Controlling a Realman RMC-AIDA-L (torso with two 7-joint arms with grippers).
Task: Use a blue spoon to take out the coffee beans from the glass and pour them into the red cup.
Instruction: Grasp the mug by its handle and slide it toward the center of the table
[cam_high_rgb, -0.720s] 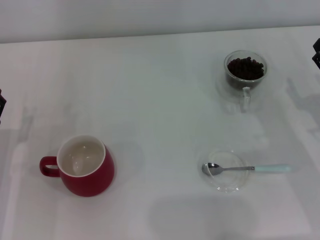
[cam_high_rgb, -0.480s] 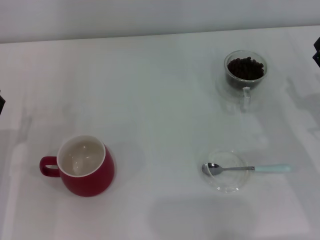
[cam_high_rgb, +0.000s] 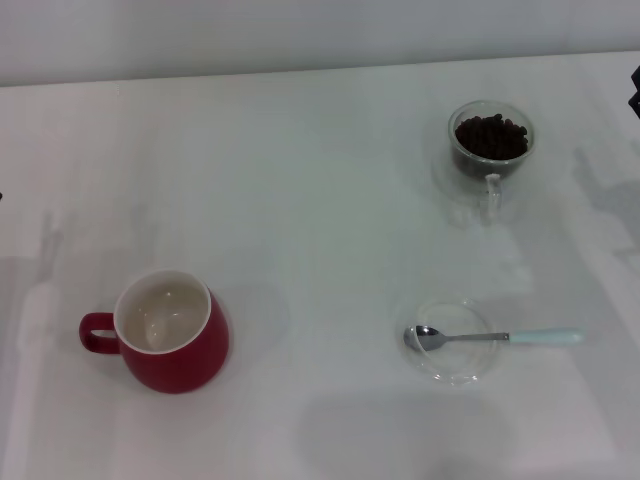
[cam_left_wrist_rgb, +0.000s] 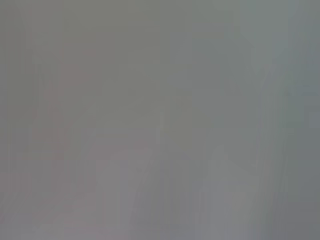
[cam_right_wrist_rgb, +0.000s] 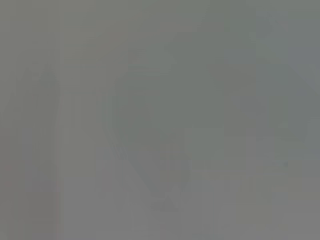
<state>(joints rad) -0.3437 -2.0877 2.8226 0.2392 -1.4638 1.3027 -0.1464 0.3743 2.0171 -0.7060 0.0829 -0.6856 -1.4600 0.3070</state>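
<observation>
Of the right gripper (cam_high_rgb: 635, 88) only a dark sliver is seen at the bench's right edge, toward the far corner, and whether its fingers are spread or pressed together cannot be told; the left gripper is not seen in the head view, and nothing recognisable is shown in either wrist view. Nothing is held as far as can be seen. The blue spoon (cam_high_rgb: 494, 337) is laid flat near the front right of the bench, its metal bowl resting in a clear glass saucer (cam_high_rgb: 456, 341) and its pale handle projecting over the rim toward the right edge. It is judged light, stiff and rather slippery at the metal neck; the handle, raised slightly off the bench by the saucer's rim, is judged the best place to be pinched, though the saucer may be dragged or tipped if the spoon is levered. The glass (cam_high_rgb: 489, 143), holding the coffee beans (cam_high_rgb: 490, 136), stands near the far right corner and is judged fragile and easily pushed. The red cup (cam_high_rgb: 168, 331) stands well apart, near the front left. No obstacle lies between these things.
</observation>
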